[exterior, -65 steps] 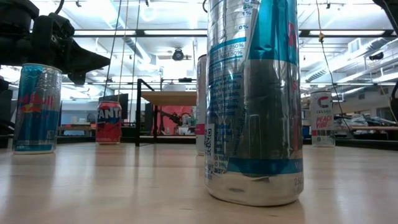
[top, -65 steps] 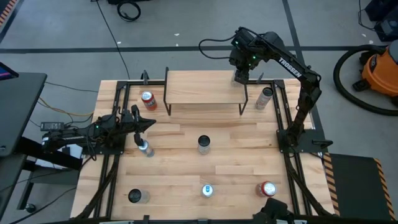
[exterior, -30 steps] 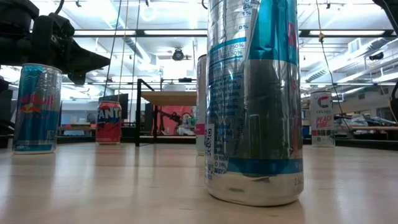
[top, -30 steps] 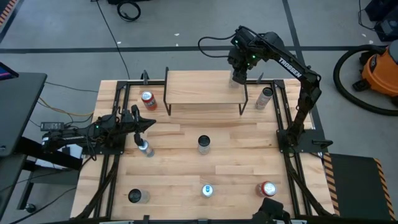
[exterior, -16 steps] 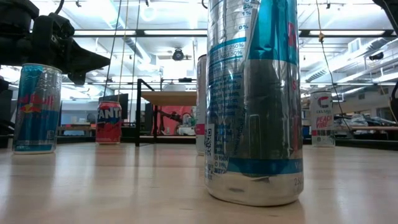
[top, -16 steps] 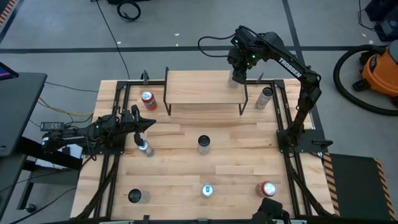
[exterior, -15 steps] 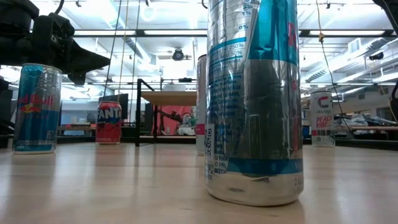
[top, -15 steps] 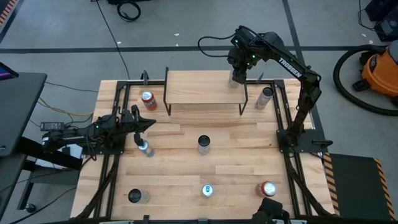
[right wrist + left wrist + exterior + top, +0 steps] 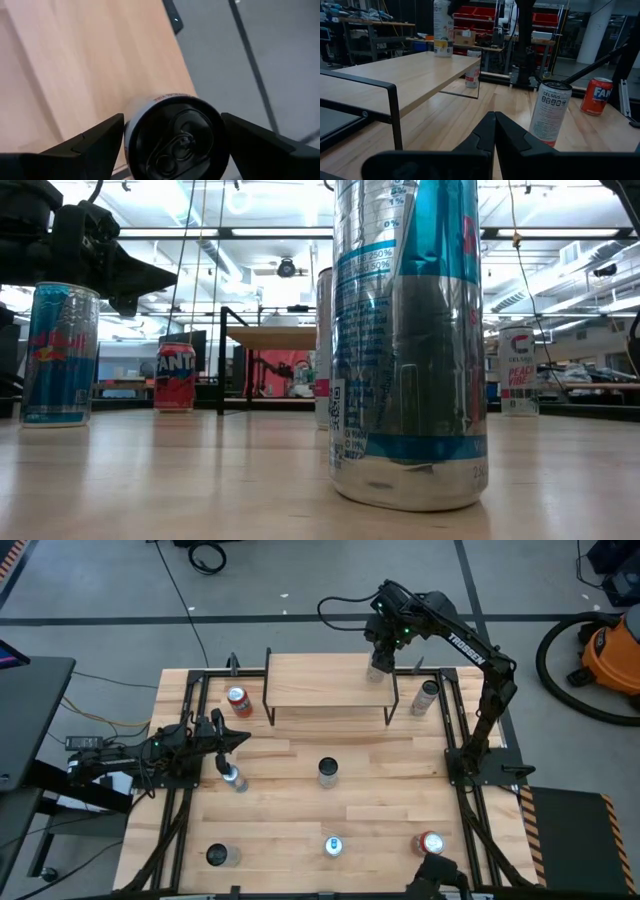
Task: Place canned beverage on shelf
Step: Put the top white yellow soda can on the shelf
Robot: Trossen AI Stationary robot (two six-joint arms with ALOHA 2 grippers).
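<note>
The shelf [image 9: 325, 680], a low light-wood board on thin black legs, stands at the table's far side. A white can [image 9: 378, 668] stands upright on its far right corner, close to the edge. In the right wrist view the can's dark top [image 9: 175, 137] lies between the fingers of my right gripper [image 9: 172, 130]. The gripper hovers above, slanting down, open, with one finger on each side of the can's top. The left wrist view shows the can [image 9: 442, 27] at the shelf's far end. My left gripper [image 9: 240, 738] waits shut at the table's left side, holding nothing.
Several other cans stand on the table: a red one [image 9: 238, 700] left of the shelf, a silver one [image 9: 428, 695] right of it, one [image 9: 232, 778] by my left gripper, one in the middle [image 9: 328, 772], and three along the near edge, among them [image 9: 333, 846].
</note>
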